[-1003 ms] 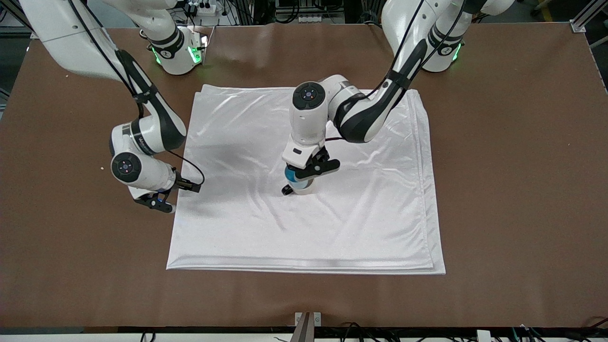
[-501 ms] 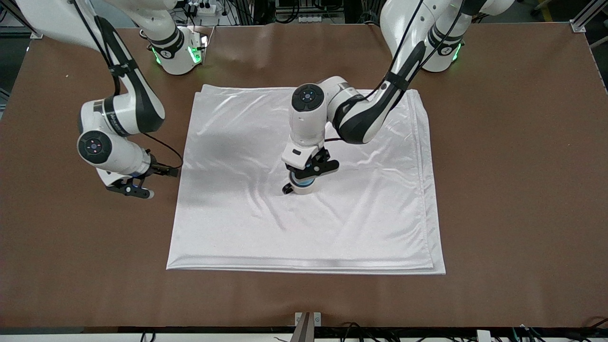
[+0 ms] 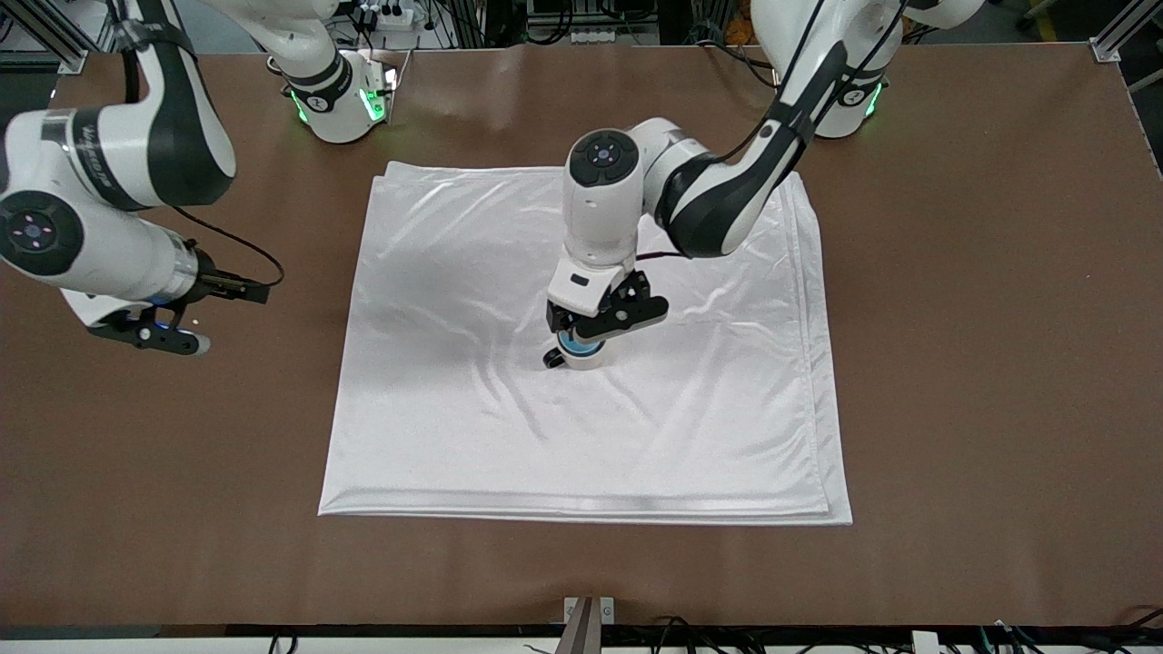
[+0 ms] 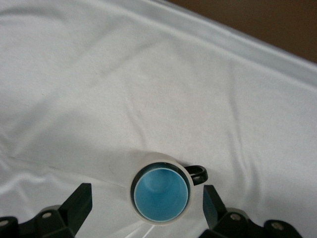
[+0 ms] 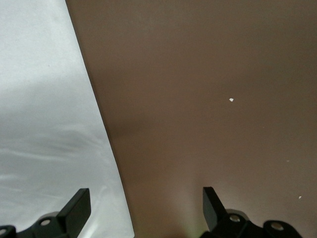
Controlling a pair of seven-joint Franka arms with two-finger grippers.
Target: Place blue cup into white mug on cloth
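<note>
Blue cup seated upright inside white mug, brighter blue interior visible within the pale rim. Mug upright near the middle of the cloth, black loop handle projecting from its side. Left pincer directly over the nested pair, released, both fingers spread clear of the mug wall, nothing gripped. Right pincer over bare brown table beside the cloth edge at the right arm's end, also released and empty, moving up and away.

A robotics lab: aluminium framing and cables edge the table.
</note>
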